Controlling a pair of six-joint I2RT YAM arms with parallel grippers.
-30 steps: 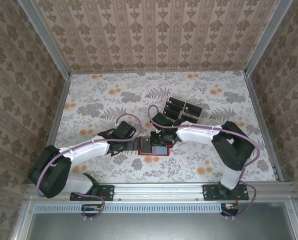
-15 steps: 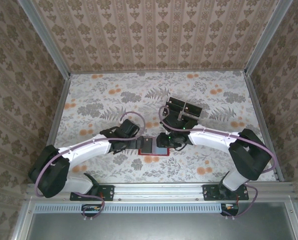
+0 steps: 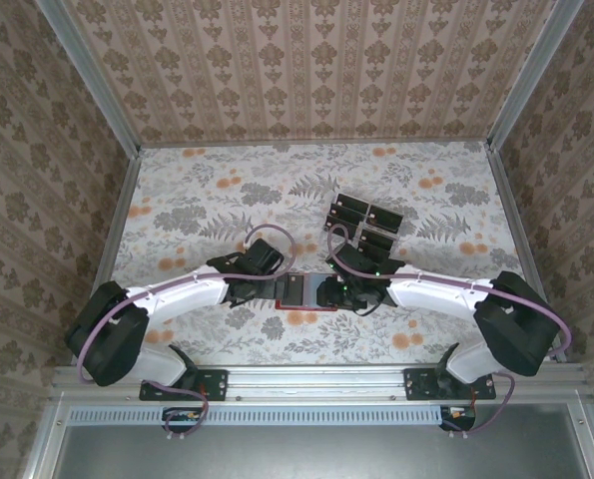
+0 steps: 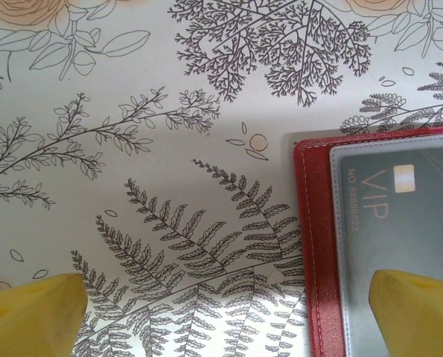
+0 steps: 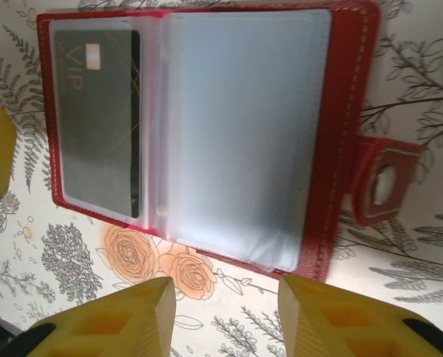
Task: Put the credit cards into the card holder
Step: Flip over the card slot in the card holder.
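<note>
Top view: small red folding wallet [image 3: 295, 289] open at floral tabletop [image 3: 197, 200] centre, black rectangular cards [image 3: 364, 218] grouped just beyond it, slightly right. Left wrist: yellow left fingers [image 4: 35, 316] wide apart, empty. Right wrist: right fingers [image 5: 124, 320] partly apart, empty, beside wallet.

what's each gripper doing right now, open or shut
left gripper: open wide, holding nothing.
right gripper: jaws apart, holding nothing.

My right fingertips [image 5: 333, 320] yellow. Card holder [image 5: 344, 111] red, pale stitching, frosted sleeves. Credit card [image 5: 102, 126] dark grey, gold VIP lettering. Tablecloth [image 4: 169, 149] white, grey ferns, orange roses.
</note>
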